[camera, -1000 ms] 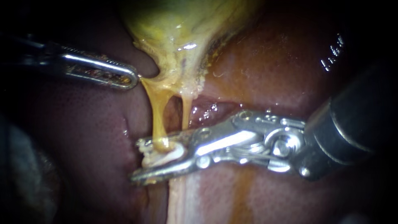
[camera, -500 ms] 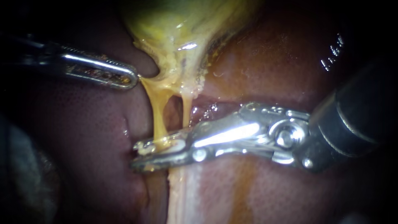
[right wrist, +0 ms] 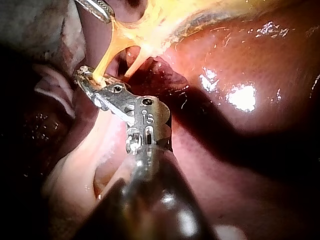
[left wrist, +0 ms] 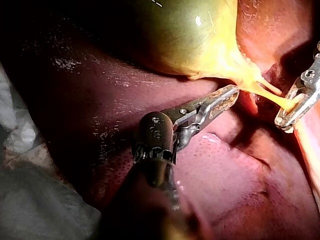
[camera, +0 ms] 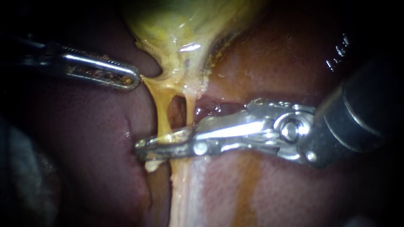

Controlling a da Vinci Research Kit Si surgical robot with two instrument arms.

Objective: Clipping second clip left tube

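Two instruments show: the left instrument (camera: 134, 79) and the right instrument (camera: 147, 147), each with one pair of jaws. Two tubes run from one gallbladder (camera: 181, 25): the left tube (camera: 162, 115) and the right tube (camera: 189, 110). One liver (camera: 273, 63) lies around them. No clips show.

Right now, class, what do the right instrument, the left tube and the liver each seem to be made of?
Right instrument: polished metal, likely steel; bright silver glints. Left tube: soft, wet, translucent yellow tissue, stretched thin. Liver: soft, moist, dark red tissue; finely stippled, glossy highlights.
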